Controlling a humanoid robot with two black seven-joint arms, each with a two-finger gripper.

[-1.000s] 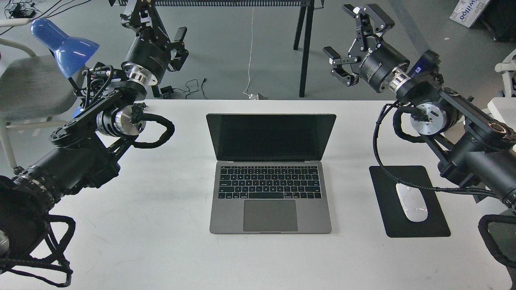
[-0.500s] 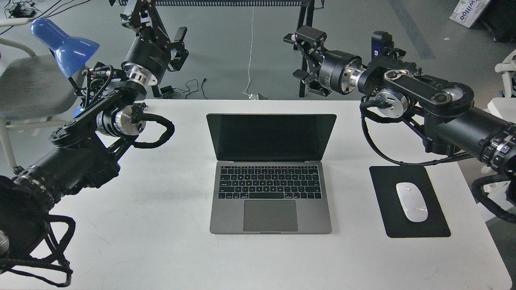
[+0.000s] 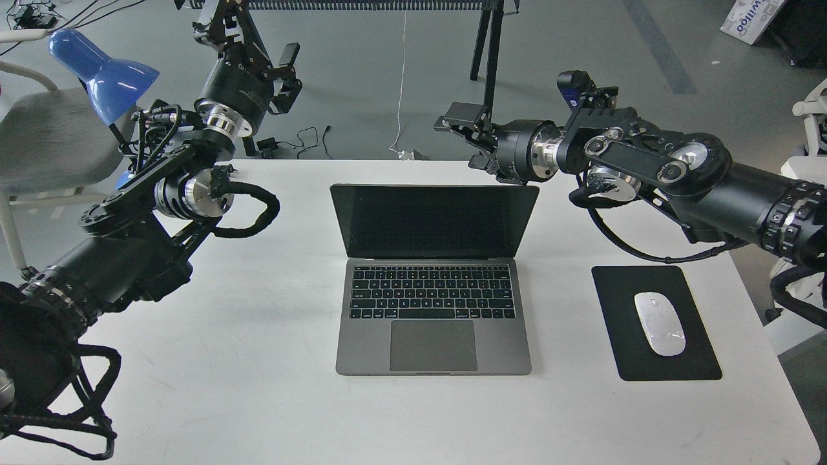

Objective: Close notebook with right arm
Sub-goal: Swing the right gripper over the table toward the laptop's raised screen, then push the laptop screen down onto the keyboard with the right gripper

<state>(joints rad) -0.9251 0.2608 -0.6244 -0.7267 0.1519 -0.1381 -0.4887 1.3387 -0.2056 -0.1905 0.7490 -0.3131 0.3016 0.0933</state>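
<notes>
The notebook [image 3: 433, 310] lies open in the middle of the white table [image 3: 258, 361], screen black and upright, keys and trackpad facing me. My right arm [image 3: 646, 161] reaches in from the right, its blue-marked camera module on top. My right gripper [image 3: 464, 139] points left, just above and behind the right part of the lid's top edge, its lower finger touching it. Its fingers are spread and hold nothing. My left gripper [image 3: 255, 35] is raised beyond the table's far left edge, open and empty.
A black mouse pad [image 3: 672, 361] with a white mouse [image 3: 659, 323] lies right of the notebook. A blue lamp [image 3: 103, 71] and a grey chair [image 3: 45, 142] stand at the far left. Black table legs [image 3: 488, 71] rise behind the right gripper.
My right arm has swung left and down, from high at the right to behind the lid's top edge, turning the gripper sideways. The notebook's lid has tipped very slightly forward; the left arm has not moved.
</notes>
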